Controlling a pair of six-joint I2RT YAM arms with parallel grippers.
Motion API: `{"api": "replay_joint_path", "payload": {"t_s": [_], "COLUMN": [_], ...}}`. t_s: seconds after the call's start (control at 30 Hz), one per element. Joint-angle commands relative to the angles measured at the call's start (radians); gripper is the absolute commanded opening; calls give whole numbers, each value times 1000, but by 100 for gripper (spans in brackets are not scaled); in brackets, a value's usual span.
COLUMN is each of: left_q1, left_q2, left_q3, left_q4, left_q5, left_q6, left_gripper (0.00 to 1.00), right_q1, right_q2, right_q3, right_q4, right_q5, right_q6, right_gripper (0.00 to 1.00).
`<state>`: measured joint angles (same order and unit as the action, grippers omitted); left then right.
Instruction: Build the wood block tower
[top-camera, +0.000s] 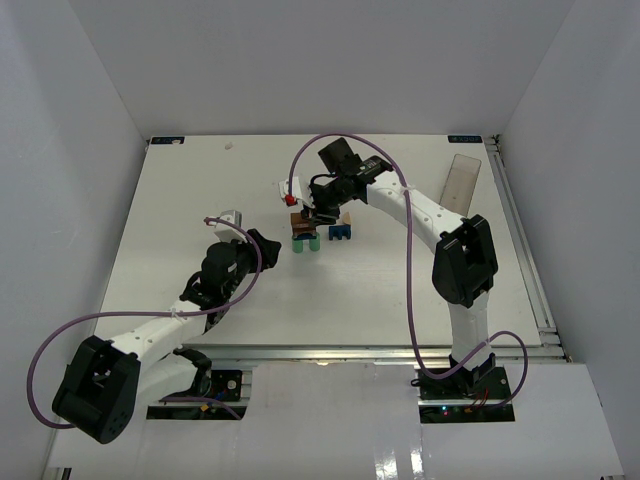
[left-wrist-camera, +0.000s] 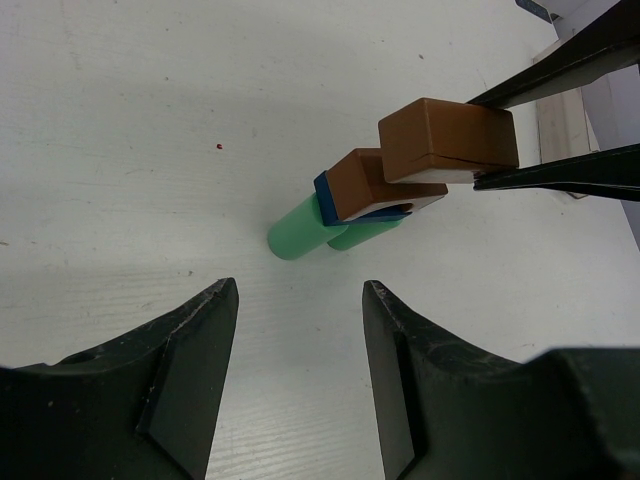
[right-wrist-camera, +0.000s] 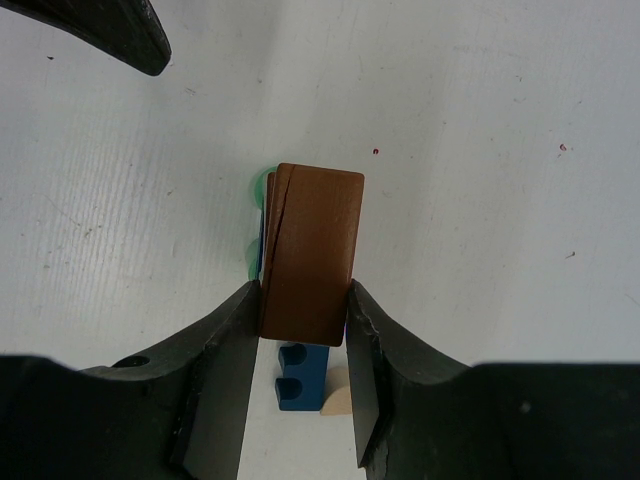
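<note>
The tower stands mid-table: two green cylinders (top-camera: 305, 244) (left-wrist-camera: 300, 236) stand upright side by side. On them rests a flat blue piece (left-wrist-camera: 324, 192), and a brown arch (left-wrist-camera: 368, 184) sits on that. My right gripper (top-camera: 318, 213) (right-wrist-camera: 303, 292) is shut on the brown brick (left-wrist-camera: 446, 140) (right-wrist-camera: 310, 255), holding it just over the arch. Whether brick and arch touch I cannot tell. Another blue piece (top-camera: 340, 233) (right-wrist-camera: 300, 386) and a tan piece (top-camera: 347, 218) (right-wrist-camera: 338, 399) lie right of the tower. My left gripper (top-camera: 262, 243) (left-wrist-camera: 300, 292) hangs open and empty, a short way left of the tower.
A light wooden box (top-camera: 462, 182) lies at the back right of the table. White walls enclose the table on three sides. A metal rail (top-camera: 380, 350) runs along the near edge by the arm bases.
</note>
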<state>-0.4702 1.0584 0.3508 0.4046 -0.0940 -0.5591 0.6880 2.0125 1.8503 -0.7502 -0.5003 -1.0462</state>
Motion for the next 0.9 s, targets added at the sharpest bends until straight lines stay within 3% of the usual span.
{"api": "replay_joint_path", "payload": {"t_s": [0.0,0.87], "left_q1": [5,5], "left_q2": [-12,-11], "left_q3": [26,27], "left_q4": [23,28], "left_q5": [6,10], "left_q6": [-4,-2], "left_gripper": [63,64], "right_q1": [4,4], "right_q2": [-11,3], "right_q3": [-4,5], "right_q4": [26,-5], "right_q5": [-17,-31], "right_q6": [12,3], "right_gripper": [19,23]}}
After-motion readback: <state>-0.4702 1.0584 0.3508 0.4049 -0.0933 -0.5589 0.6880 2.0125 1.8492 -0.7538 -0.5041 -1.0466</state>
